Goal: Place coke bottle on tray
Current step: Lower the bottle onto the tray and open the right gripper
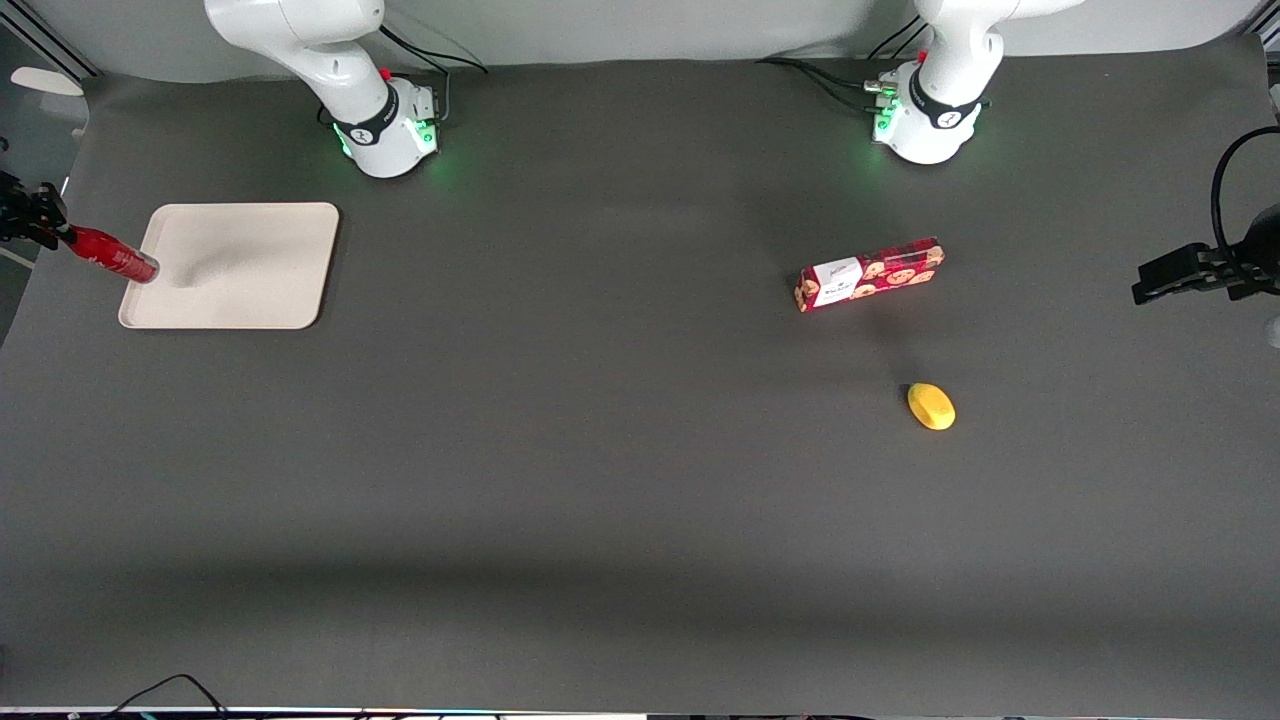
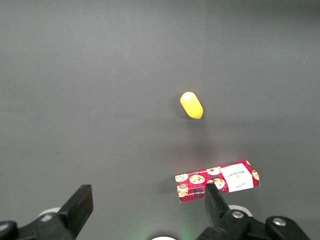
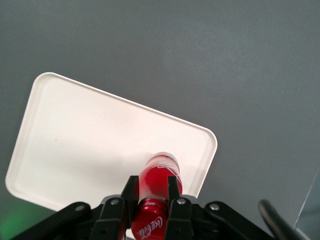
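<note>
1. Nearest the front camera is a yellow lemon (image 1: 931,406), with the cookie box (image 1: 870,274) just above it in frame.
2. Claw (image 1: 45,225) at the far left edge is clamped on the coke bottle (image 1: 112,254).
3. Bottle's long axis slants down toward the tray (image 1: 240,262), bottom end over its rim, not yet resting on it.
</note>
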Robot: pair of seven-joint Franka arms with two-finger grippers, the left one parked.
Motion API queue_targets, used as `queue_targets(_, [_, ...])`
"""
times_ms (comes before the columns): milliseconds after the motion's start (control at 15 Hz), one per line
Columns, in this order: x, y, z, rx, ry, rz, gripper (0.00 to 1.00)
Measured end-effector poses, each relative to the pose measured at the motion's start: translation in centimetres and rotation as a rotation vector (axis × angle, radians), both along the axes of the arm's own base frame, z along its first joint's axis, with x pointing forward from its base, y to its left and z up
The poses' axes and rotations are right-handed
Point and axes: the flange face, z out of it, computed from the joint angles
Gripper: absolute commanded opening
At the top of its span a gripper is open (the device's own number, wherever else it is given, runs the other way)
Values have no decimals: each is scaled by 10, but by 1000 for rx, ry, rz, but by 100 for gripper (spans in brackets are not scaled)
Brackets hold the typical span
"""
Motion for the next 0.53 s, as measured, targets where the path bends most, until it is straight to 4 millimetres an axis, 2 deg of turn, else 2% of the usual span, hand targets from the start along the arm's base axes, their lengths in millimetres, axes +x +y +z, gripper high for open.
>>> queue_targets(200, [-7, 4, -22, -7, -21, 14, 1])
queue_targets(533, [-22, -7, -35, -30, -58, 50, 6])
